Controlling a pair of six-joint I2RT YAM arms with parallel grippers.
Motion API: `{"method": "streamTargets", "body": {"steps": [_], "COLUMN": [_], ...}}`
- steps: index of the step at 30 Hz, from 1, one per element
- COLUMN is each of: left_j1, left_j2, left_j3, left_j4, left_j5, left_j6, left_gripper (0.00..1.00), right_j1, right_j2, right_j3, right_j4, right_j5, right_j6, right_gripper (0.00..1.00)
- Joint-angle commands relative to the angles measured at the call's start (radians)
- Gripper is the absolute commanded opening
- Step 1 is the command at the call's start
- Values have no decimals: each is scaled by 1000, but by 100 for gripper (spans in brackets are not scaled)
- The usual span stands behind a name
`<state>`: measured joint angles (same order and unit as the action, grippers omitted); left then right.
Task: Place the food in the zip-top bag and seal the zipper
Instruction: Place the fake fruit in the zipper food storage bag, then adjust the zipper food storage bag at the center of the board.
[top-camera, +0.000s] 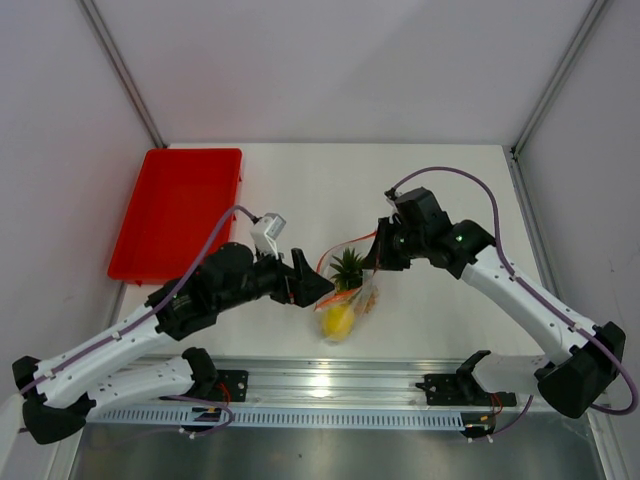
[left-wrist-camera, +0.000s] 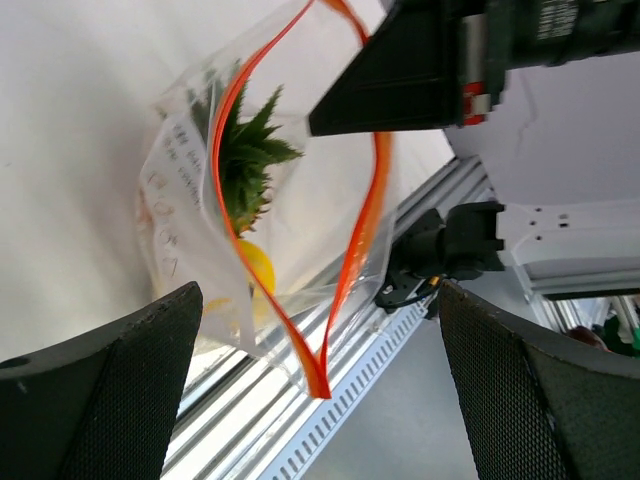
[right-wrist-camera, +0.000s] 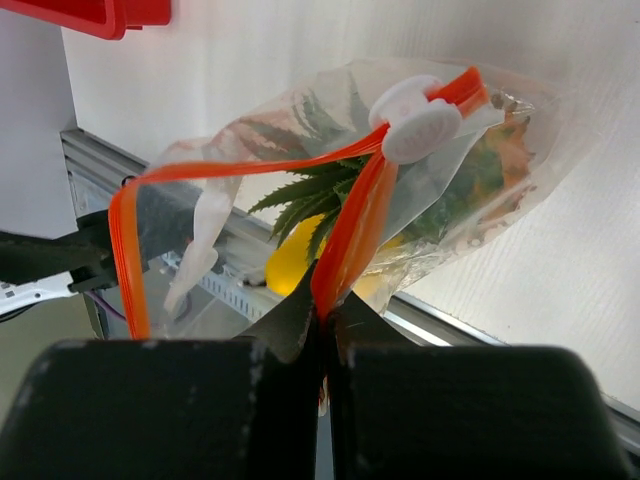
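Note:
The clear zip-top bag (top-camera: 352, 295) hangs between my two grippers above the table. Its red-orange zipper (left-wrist-camera: 365, 215) gapes in an open loop, and a white slider (right-wrist-camera: 420, 120) sits at one end. Inside are the pineapple's green crown (top-camera: 348, 265), also in the left wrist view (left-wrist-camera: 245, 160), and the yellow fruit (top-camera: 338, 320). A dark green shape (right-wrist-camera: 478, 172) lies deeper in the bag. My right gripper (right-wrist-camera: 325, 310) is shut on the zipper strip. My left gripper (left-wrist-camera: 320, 295) is open, with the zipper's far end between its fingers (left-wrist-camera: 120, 400), untouched.
A red plastic tray (top-camera: 175, 215) lies at the back left of the white table. The aluminium rail (top-camera: 330, 385) with the arm bases runs along the near edge. Side walls close in the table.

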<state>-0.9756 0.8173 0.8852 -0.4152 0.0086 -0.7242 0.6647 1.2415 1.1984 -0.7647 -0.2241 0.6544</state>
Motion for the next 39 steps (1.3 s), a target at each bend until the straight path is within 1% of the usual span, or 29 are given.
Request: {"method": "streamTargets", "body": {"steps": [1, 6, 11, 12, 13, 18, 19, 20, 22, 23, 24, 27, 31, 34, 36, 37, 38, 39], "left_j1": [-9, -9, -14, -15, -14, -14, -12, -12, -3, 1, 9, 38, 81, 110, 129, 144, 147, 150], "left_j2": [-35, -46, -27, -17, -3, 144, 170, 195, 268, 293, 339, 388, 388, 405, 425, 433, 436, 436], "left_j3": [40, 44, 58, 63, 87, 196, 213, 268, 293, 334, 348, 389, 350, 351, 350, 342, 331, 322], "left_j4": [-60, -63, -40, -37, -25, -14, -23, -45, -59, -69, -86, -115, -65, -71, -76, -68, -53, -36], "left_j5": [-82, -58, -18, -16, 16, 62, 62, 68, 91, 106, 170, 223, 284, 324, 333, 365, 372, 376], "left_j6": [12, 66, 195, 241, 264, 414, 428, 459, 483, 493, 512, 514, 506, 511, 494, 490, 483, 485], "left_gripper": [100, 100, 99, 100, 99, 99, 99, 99, 99, 99, 100, 99, 100, 100, 100, 99, 100, 100], "right_j1": [1, -11, -11, -11, -11, -11, -11, -11, -11, -11, -11, -11, -11, -13, -14, -16, -17, -20], "right_j2": [-46, -37, -50, -51, -51, -51, -53, -54, -56, -57, -57, -60, -68, -70, -70, -70, -67, -66], "right_j3": [66, 66, 63, 59, 58, 47, 47, 47, 47, 47, 47, 44, 33, 26, 24, 24, 23, 24], "right_j4": [-15, -21, -10, -10, -8, -5, -4, -5, -4, -2, -2, -2, -1, 2, 5, 4, 4, 1], "right_j5": [11, -4, -6, -4, -4, -12, -11, -9, -9, -12, -14, -17, -15, -20, -21, -18, -18, -18], "right_j6": [-13, -16, -7, -6, -4, 5, 7, 8, 14, 16, 17, 21, 21, 22, 21, 19, 19, 17], "right_gripper": [0, 0, 0, 0, 0, 0, 0, 0, 0, 0, 0, 2, 5, 9, 13, 16, 21, 22]}}
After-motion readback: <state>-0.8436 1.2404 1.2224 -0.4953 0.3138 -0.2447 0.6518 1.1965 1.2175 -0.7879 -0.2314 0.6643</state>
